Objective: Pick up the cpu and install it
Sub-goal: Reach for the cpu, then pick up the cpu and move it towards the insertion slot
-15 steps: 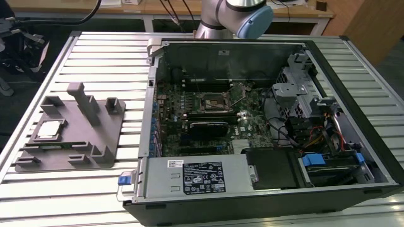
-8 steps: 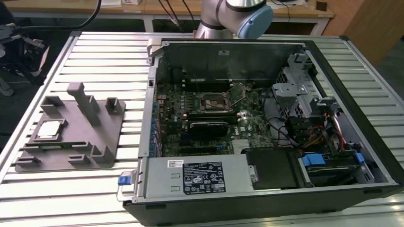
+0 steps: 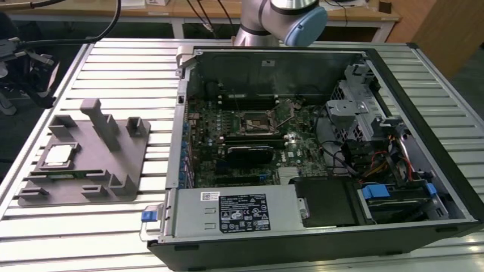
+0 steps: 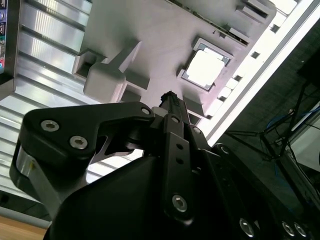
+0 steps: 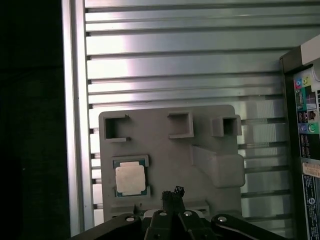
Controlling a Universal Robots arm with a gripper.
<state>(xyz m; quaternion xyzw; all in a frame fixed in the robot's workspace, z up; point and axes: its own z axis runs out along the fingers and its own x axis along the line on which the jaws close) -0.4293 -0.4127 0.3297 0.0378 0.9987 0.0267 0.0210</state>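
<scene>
None of the job looks done so far. The cpu (image 3: 60, 154) lies flat in its square pocket on the grey tray (image 3: 124, 164). In the exterior view the tray sits on the slatted tabletop (image 3: 121, 73), at about nine o'clock from the open computer case (image 3: 272, 73). Nothing touches the chip. By that reading both the pick-up and the seating are left to do.

The exterior view takes in the case interior, where the silver-framed socket (image 3: 255, 120) sits near the middle of the board with its dark centre bare. The robot arm (image 3: 280, 17) rises at twelve o'clock behind the case.

Both wrist views show more closely the claw (image 5: 173, 192) hanging above the tray (image 5: 160, 145). Its tips seem pressed together and pinch nothing, and it is near the cpu (image 5: 130, 179) but clearly apart from it.

The second wrist view looks along the claw (image 4: 170, 97) from behind its black linkage. The chip (image 4: 206, 67) glares bright just past the tips, its metal top facing up in the tray (image 4: 150, 40).
</scene>
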